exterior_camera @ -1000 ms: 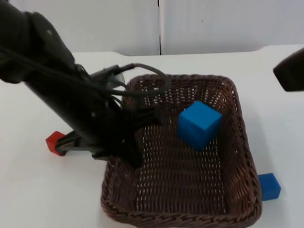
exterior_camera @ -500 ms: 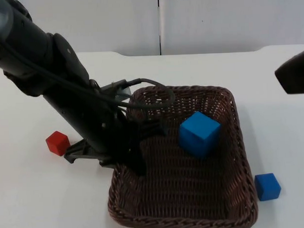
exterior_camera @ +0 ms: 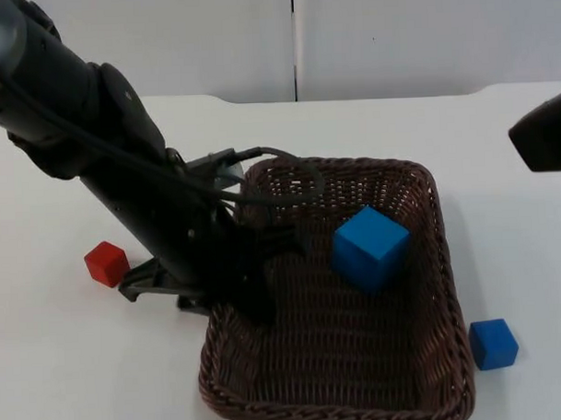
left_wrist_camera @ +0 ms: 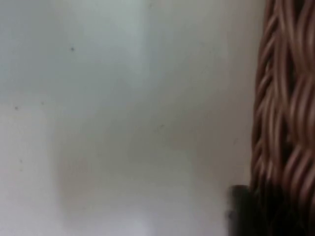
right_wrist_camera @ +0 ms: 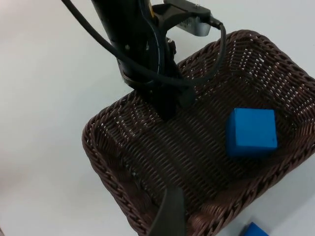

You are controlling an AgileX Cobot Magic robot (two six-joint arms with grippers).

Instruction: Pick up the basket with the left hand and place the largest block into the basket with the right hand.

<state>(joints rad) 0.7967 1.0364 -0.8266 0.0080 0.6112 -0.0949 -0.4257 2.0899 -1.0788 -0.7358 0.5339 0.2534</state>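
Basket (exterior_camera: 359,355) sits in the middle of the table (exterior_camera: 75,383), and the left gripper (exterior_camera: 256,298) is opening at its left rim, one finger inside the wall and one outside, letting go of the weave. From the left wrist, the braided rim (left_wrist_camera: 283,98) runs right against the fingertip. The basket is resting on the table.

Inside, the big blue block (exterior_camera: 369,246) lies toward the far right of the floor, so the main placement looks done. A small blue block (exterior_camera: 493,343) lies on the table just right of the basket; a red block (exterior_camera: 106,263) lies left of it, near the arm.

The right gripper (right_wrist_camera: 170,216) waits high at the right, clear of the basket; its state I cannot tell.
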